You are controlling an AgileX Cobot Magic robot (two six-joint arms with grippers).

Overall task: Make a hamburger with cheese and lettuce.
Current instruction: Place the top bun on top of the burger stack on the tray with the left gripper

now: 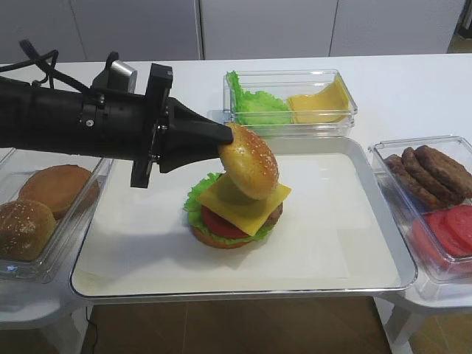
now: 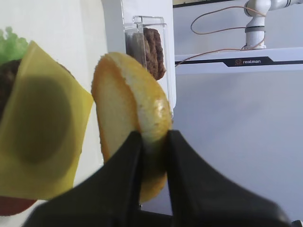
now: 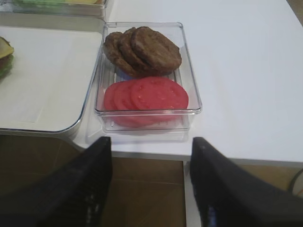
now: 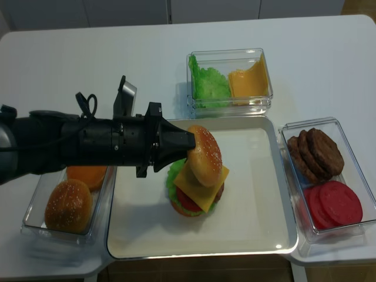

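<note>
White bench [image 1: 413,88] carrying a metal tray [image 1: 354,243] at centre. On the tray, slightly left of middle, the hamburger [image 1: 234,214] stands unfinished: bun base, lettuce [image 1: 196,198] frilling out on the left side, tomato slice, patty, and the cheese [image 1: 240,205] lying flat on top with corners overhanging. Left gripper [image 1: 223,137] reaches in from the left, its fingers [image 2: 124,170] pinching the edge of the sesame bun top [image 1: 248,160]. That bun is held tilted nearly on edge, above the cheese, its lower rim close to the slice; contact cannot be told. Left wrist view shows the pale cut face turned toward the stack and a round shadow on the cheese. Right gripper [image 3: 150,179] hangs off the near right edge of the bench, fingers spread and holding nothing. Right container [image 1: 435,214]: brown patties far, tomato slices near. Far container [image 1: 291,99]: loose green leaves left, spare yellow slices right. Left container [image 1: 44,214]: loose buns.
</note>
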